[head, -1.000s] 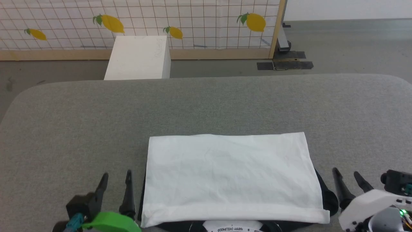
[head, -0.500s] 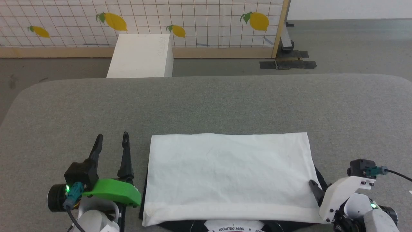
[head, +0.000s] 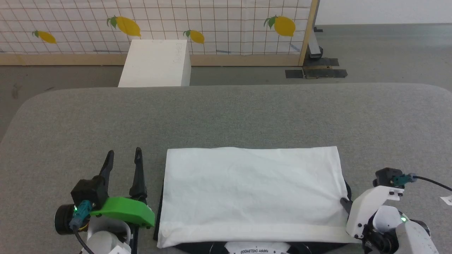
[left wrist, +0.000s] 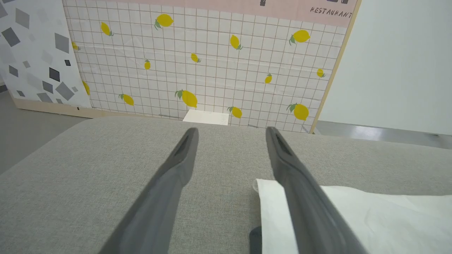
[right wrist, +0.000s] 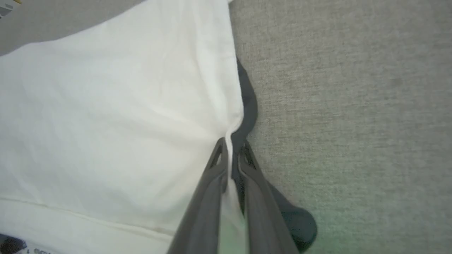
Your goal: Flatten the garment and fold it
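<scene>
The garment point(head: 252, 192) lies folded on the grey table, a white rectangle with black sleeve cloth peeking out at its sides and a printed collar label at the near edge. My right gripper point(head: 344, 204) sits at its right edge, shut on the white cloth there; in the right wrist view the garment point(right wrist: 116, 116) has its edge pinched between the two fingers of the right gripper point(right wrist: 231, 146), black sleeve beside them. My left gripper point(head: 122, 155) stands open just left of the garment, holding nothing; in the left wrist view, the left gripper point(left wrist: 231, 131) hangs over bare table, the garment point(left wrist: 370, 218) at lower right.
The grey table point(head: 226, 116) stretches wide beyond the garment. Behind it stand a white box point(head: 155, 63) on the floor and a lemon-patterned tiled panel point(head: 212, 21) with a wooden frame. A small white tag point(head: 446, 199) lies near the right edge.
My right gripper swung in from beside the garment and closed on its right edge. My left gripper rose further into view, still open.
</scene>
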{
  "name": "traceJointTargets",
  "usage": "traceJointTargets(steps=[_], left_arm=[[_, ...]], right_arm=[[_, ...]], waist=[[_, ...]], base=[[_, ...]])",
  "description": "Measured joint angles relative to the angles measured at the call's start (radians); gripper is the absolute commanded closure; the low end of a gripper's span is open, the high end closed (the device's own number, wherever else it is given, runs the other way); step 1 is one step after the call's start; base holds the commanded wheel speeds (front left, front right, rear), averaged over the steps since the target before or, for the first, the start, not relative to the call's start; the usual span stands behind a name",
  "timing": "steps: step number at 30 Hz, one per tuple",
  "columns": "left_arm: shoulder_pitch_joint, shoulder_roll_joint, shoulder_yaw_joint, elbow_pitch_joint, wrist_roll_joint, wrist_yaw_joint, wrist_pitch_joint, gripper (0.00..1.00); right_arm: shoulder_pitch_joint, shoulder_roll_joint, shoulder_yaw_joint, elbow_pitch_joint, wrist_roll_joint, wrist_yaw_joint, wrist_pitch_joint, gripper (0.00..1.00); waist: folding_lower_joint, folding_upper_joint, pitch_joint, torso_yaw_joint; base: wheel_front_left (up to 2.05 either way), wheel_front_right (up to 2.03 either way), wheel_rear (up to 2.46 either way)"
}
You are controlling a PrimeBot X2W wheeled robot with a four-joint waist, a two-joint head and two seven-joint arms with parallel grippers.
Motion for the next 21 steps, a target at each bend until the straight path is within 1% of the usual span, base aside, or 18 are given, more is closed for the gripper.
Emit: traceJointTargets(steps=[4, 7, 9, 12, 15, 18, 21], left_arm=[[0.0, -0.007, 0.012, 0.002, 0.0, -0.011, 0.0, 0.0], [0.001, -0.009, 0.021, 0.002, 0.005, -0.012, 0.0, 0.0], [0.001, -0.012, 0.023, 0.003, 0.009, -0.015, 0.0, 0.0], [0.001, -0.019, 0.026, 0.005, 0.012, -0.021, 0.0, 0.0], [0.001, -0.025, 0.03, 0.006, 0.023, -0.022, 0.0, 0.0], [0.001, -0.029, 0.033, 0.011, 0.031, -0.029, 0.0, 0.0], [0.001, -0.03, 0.039, 0.011, 0.032, -0.03, 0.0, 0.0]], right_arm=[[0.022, 0.01, -0.092, -0.049, -0.095, 0.0, -0.032, 1.0], [0.041, 0.007, -0.193, -0.103, -0.195, 0.0, -0.041, 1.0], [0.056, 0.005, -0.241, -0.135, -0.239, 0.0, -0.04, 1.0], [0.078, 0.003, -0.284, -0.185, -0.285, 0.0, -0.037, 1.0], [0.096, 0.002, -0.273, -0.244, -0.274, 0.0, -0.029, 1.0], [0.117, 0.001, -0.216, -0.339, -0.182, 0.0, -0.009, 1.0], [0.158, 0.0, -0.129, -0.48, -0.129, 0.0, 0.04, 1.0]], waist=[[0.0, 0.0, 0.0, -0.002], [0.0, 0.0, 0.0, -0.004], [0.0, 0.0, 0.001, -0.004], [0.0, 0.0, 0.002, -0.004], [0.0, 0.0, 0.003, -0.003], [0.0, 0.0, 0.002, -0.001], [0.0, 0.0, 0.003, 0.002]], base=[[0.0, 0.0, 0.0], [0.0, 0.0, 0.0], [0.0, 0.0, 0.0], [0.0, 0.0, 0.0], [0.0, 0.0, 0.0], [0.0, 0.0, 0.0], [0.0, 0.0, 0.0]])
